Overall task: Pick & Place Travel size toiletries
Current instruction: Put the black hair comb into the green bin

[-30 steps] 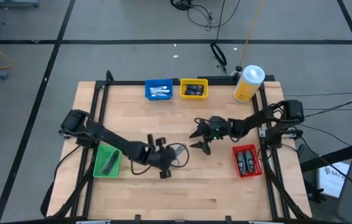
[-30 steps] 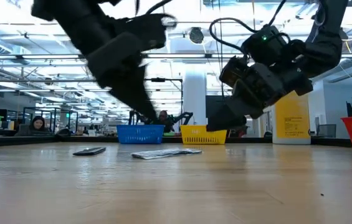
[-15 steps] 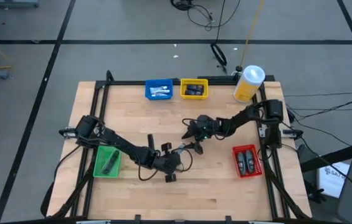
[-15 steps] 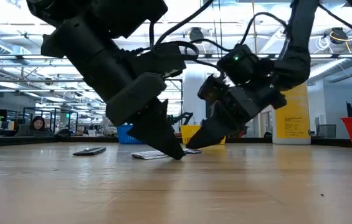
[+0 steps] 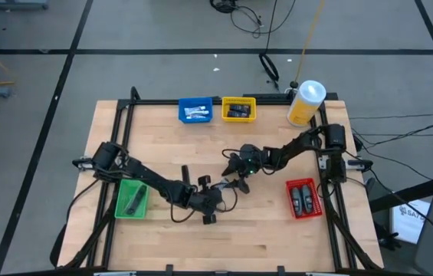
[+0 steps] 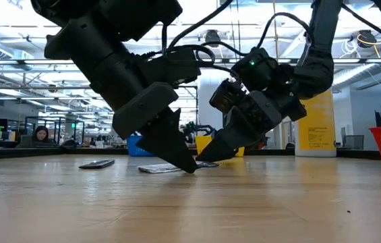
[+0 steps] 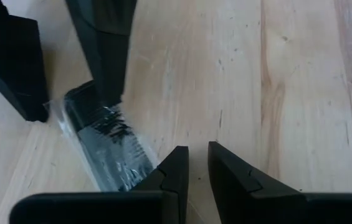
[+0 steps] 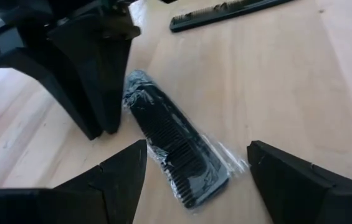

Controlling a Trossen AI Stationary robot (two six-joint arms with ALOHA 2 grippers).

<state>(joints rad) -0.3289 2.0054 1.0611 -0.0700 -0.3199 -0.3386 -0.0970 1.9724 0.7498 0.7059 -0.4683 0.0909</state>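
From the high view I have both arms converged at the centre of the table (image 5: 277, 238). The left gripper (image 5: 208, 201) sits where it was half a second ago, tips down beside a black comb in a clear wrapper (image 8: 176, 146); in its own wrist view the fingers (image 7: 174, 171) stand nearly together with a thin gap, closed on nothing I can see, one tip at the wrapper's edge. The right gripper (image 5: 237, 178) has edged a little lower left since the last frame, and its fingers (image 8: 116, 174) are spread wide, straddling the wrapped comb, which lies flat on the wood. A second, bare comb (image 8: 225, 11) lies apart at the top of the right wrist view. The blue bin (image 5: 195, 110) and yellow bin (image 5: 238, 109) sit at upper centre, the green bin (image 5: 131, 198) at left, the red bin (image 5: 303, 198) at right, all holding small dark or pale items, unchanged.
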